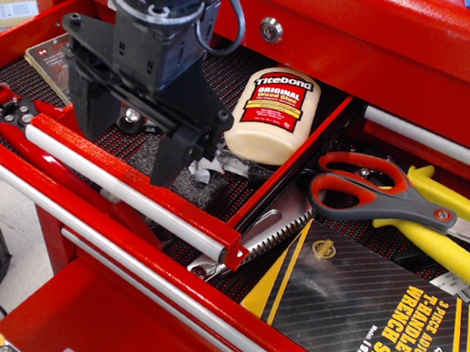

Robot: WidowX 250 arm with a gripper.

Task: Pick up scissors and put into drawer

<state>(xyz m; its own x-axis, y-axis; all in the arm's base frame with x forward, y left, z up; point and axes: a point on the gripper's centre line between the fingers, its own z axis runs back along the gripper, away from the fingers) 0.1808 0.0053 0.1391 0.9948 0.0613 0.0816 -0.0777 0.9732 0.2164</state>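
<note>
Red tool chest [420, 44]: 1 drawer [132, 183], 1 scissors [369, 191], 1 glue bottle [274, 112], 2 fingers [179, 148] spread, empty.

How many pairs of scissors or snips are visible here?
2: red-handled scissors in the right compartment, and yellow-handled snips partly beneath them. Others may be hidden.

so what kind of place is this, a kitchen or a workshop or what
Most likely a workshop or garage: the pincer hangs over an open red tool-chest drawer holding a Titebond wood glue bottle, while scissors and a boxed tap wrench set lie in the drawer alongside.
</note>
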